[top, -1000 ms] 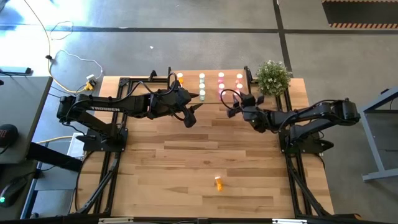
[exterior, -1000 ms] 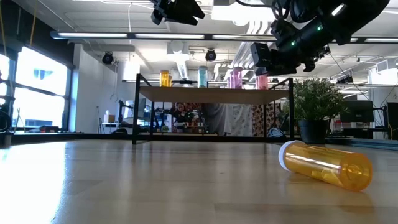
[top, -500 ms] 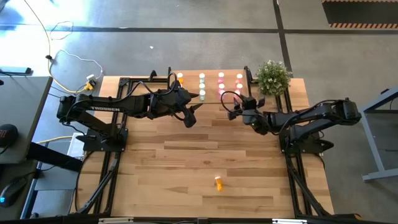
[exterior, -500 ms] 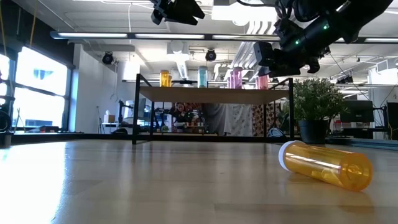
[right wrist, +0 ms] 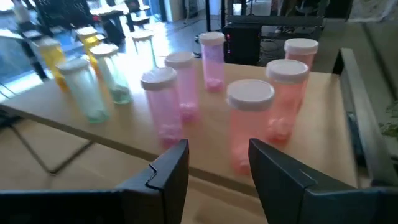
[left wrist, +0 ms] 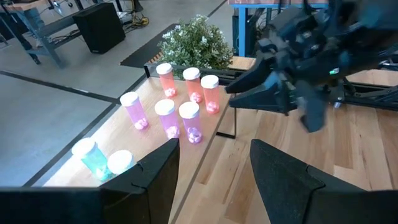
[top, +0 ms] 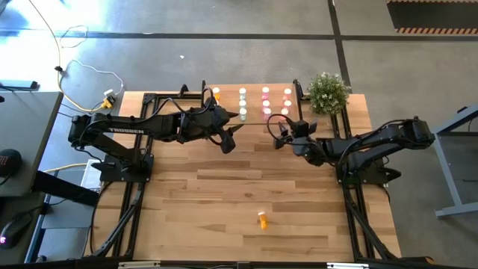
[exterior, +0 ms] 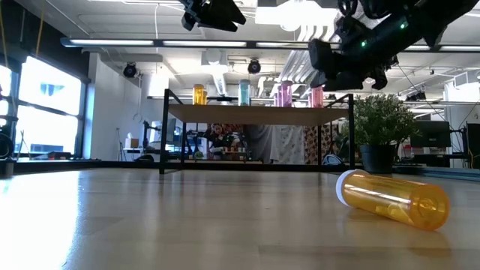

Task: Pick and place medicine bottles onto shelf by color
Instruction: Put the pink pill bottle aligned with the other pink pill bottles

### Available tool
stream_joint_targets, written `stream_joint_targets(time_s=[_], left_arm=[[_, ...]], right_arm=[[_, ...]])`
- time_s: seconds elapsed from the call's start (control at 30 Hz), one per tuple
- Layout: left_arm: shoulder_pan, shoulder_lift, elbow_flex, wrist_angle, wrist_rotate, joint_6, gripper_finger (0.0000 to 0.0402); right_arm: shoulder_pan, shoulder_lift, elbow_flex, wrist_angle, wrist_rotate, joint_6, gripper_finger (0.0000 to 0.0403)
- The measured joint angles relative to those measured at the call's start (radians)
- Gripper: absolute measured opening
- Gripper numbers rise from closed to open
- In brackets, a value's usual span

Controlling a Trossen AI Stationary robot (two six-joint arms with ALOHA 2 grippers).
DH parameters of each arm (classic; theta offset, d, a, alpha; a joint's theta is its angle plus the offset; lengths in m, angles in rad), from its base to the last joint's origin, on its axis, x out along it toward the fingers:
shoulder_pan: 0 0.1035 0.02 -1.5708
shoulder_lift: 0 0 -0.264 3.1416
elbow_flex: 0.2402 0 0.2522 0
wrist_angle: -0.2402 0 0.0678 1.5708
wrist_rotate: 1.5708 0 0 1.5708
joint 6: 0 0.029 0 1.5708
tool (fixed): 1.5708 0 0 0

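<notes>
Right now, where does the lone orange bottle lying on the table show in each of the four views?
High view: orange bottle on the near, open tabletop, far from the shelf.
Low view: lying on its side at lower right, white cap leftward.
Left wrist view: not in it.
Right wrist view: not in it.
Shared landmark: the potted plant beside the shelf.

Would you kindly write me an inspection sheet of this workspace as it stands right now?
Surface: wooden table, mostly bare.
Job's things: bottles upright on the shelf, grouped orange, green, pink, reddish; one orange bottle lies on its side on the table.
Clutter: potted plant at the far right corner.
Grippers: left gripper and right gripper both open, empty, raised near the shelf.
Cables: yellow-plugged white cable on the floor.
Surroundings: grey floor, workshop room behind.
</notes>
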Motion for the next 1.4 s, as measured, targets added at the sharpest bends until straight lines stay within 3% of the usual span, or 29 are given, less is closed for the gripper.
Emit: stream_joint_targets(time_s=[0.17,0.27,0.47,0.63,0.9,1.1,1.4], left_arm=[[0.016,-0.015,0.000,-0.032,-0.001,0.000,0.0186],[0.028,-0.025,-0.001,-0.058,0.004,0.000,0.0186],[0.073,-0.058,0.000,-0.078,0.063,-0.016,0.0186],[0.120,-0.063,0.000,-0.089,0.142,-0.053,0.0186],[0.181,-0.065,0.000,-0.091,0.293,-0.114,0.0186],[0.220,-0.065,0.000,-0.089,0.369,-0.115,0.0186],[0.265,-0.065,0.000,-0.088,0.373,-0.131,0.0186]], right_arm=[[0.061,-0.035,0.035,-0.032,-0.011,0.052,0.0158],[0.079,-0.036,0.122,-0.102,-0.018,-0.011,0.0158],[0.035,-0.038,0.394,-0.474,-0.066,-0.062,0.0158],[-0.057,-0.040,0.617,-0.783,-0.259,-0.051,0.0158],[-0.252,-0.040,0.825,-0.917,-0.656,-0.234,0.0158],[-0.418,-0.040,0.878,-0.976,-0.867,-0.360,0.0158],[-0.590,0.065,0.879,-1.045,-1.183,-0.525,0.0158]])
